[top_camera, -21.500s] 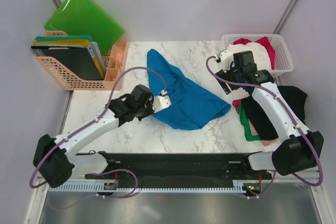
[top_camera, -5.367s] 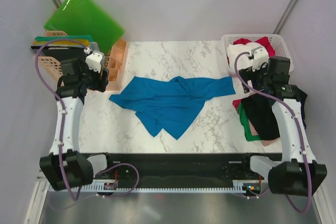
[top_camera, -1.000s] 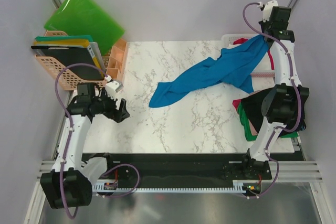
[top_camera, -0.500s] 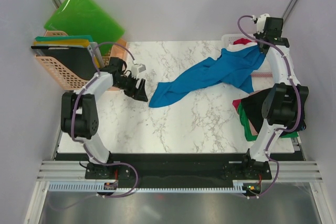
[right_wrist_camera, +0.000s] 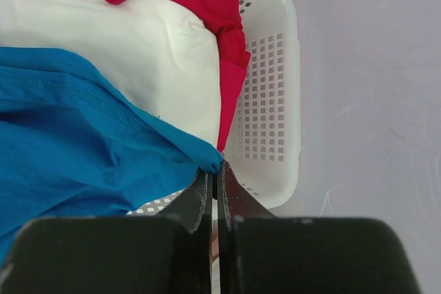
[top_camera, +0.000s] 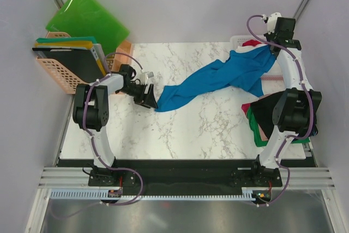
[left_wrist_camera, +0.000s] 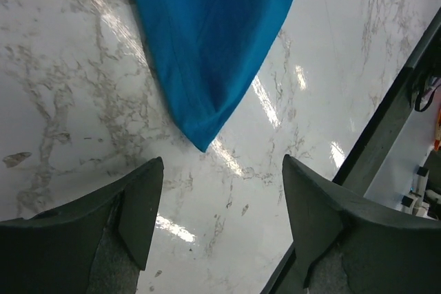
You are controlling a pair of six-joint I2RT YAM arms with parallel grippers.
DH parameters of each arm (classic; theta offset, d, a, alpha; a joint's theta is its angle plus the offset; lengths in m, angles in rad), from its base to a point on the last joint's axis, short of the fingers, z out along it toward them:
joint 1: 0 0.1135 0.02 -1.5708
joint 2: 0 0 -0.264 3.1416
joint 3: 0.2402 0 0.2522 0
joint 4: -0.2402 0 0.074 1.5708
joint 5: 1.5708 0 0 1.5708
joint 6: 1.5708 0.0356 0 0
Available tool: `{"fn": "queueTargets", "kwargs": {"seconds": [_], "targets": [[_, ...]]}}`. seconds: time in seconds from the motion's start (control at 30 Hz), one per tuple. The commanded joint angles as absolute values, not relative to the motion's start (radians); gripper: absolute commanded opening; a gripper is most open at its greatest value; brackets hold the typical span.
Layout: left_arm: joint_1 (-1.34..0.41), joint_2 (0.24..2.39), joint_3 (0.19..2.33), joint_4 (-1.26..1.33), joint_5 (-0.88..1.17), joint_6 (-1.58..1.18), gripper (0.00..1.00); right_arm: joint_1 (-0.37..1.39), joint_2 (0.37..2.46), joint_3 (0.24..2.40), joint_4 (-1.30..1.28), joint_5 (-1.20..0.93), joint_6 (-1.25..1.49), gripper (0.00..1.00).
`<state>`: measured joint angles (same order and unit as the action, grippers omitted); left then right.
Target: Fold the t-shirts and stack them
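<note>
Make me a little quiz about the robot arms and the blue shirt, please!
1. True or false: the right gripper is pinching a corner of the blue shirt.
2. What lies in the white basket? A) red clothes and white clothes; B) green folders; C) shoes.
3. Which gripper is open with nothing between its fingers, right next to the shirt's loose tip on the table?

Key:
1. True.
2. A.
3. The left gripper.
</note>
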<state>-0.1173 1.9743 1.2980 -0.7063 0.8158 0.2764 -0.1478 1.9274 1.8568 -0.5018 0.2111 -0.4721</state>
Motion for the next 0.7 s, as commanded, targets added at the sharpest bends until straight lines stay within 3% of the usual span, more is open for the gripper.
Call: {"fn": "queueTargets", "kwargs": {"seconds": [0.0,0.17,0.37,0.67], "targets": [[-0.136,1.983,1.272,-0.727,0.877,0.242,0.76,-0.140,1.899,1.844,-0.457,0.212,-0.462,0.00],[-0.208,2.028,1.270,-0.727,0.845,0.244,0.76,-0.127,1.893,1.825,-0.451,0.202,-0.448,0.00],[-0.222,2.085,1.331,-0.723,0.798,0.230,0.68,-0.112,1.855,1.773,-0.436,0.212,-0.472,0.00],[-0.218,2.023,1.318,-0.733,0.704,0.235,0.72,-0.112,1.859,1.769,-0.433,0.222,-0.486,0.00]]}}
